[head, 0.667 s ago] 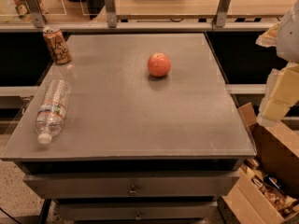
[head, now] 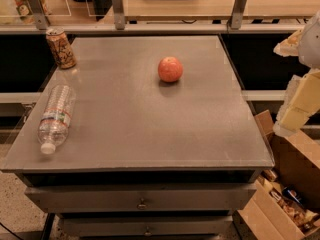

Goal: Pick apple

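The end effector (head: 296, 109) is at the right edge of the camera view, beyond the right edge of the tabletop (head: 150, 129) and above an open cardboard box (head: 295, 159). It is partly cut off by the frame, and whether it is wide or narrow cannot be told. It holds nothing visible.

The apple (head: 170, 69) rests on the tabletop, well to the left of the end effector and slightly farther back. It touches no other item, and bare surface lies between the two.

Other items, all farther left than the apple:
- A tan drink can (head: 61, 47) stands upright at the far left corner.
- A clear water bottle (head: 55, 116) lies on its side near the left edge, with its cap toward the front.

The can's lettering is illegible. The box contents are hard to make out.
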Robot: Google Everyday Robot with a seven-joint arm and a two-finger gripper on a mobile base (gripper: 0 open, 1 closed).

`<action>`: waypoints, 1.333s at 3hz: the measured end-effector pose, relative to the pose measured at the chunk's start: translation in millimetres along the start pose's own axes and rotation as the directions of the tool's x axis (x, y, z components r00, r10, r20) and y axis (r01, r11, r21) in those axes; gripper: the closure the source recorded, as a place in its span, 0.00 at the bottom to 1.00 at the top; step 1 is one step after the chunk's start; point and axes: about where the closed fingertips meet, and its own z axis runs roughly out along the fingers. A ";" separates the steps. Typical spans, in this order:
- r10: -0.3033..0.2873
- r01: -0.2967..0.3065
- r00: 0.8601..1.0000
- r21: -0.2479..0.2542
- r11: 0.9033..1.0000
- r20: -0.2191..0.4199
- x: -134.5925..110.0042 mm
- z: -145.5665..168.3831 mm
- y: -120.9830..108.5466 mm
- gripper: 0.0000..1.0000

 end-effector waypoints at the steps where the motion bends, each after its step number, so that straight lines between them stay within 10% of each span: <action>1: 0.175 -0.159 0.972 -0.112 0.981 0.154 35.8 32.8 -5.5 0.00; 2: 0.232 -0.192 0.943 -0.183 0.964 0.237 32.0 41.7 -0.4 0.00; 4: 0.236 -0.213 0.940 -0.117 0.970 0.247 21.1 44.5 -7.9 0.00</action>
